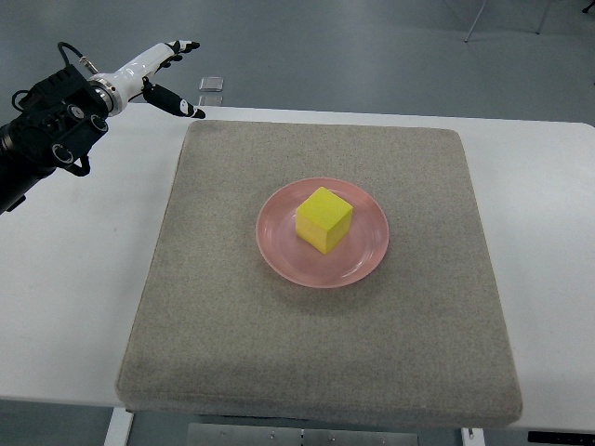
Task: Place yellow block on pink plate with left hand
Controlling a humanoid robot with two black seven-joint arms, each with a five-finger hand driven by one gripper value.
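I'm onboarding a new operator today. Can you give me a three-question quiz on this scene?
1. True or false: the yellow block rests on the pink plate.
2. What lies directly under the plate: A) grey mat B) bare white table C) a tray?
3. Fill in: the left hand holds ____.

Key: 1 true; 2 A; 3 nothing, its fingers are spread, up at the far left, clear of the plate.

**Left arm: black forearm, white hand**

The left arm's forearm [42,130] is a bulky matte black housing set with round silver-ringed fittings. A thin black cable loops over its upper edge. A silver ring marks the wrist. Beyond it, the glossy white robot hand [158,74] carries slender fingers [181,45] tipped with black pads.
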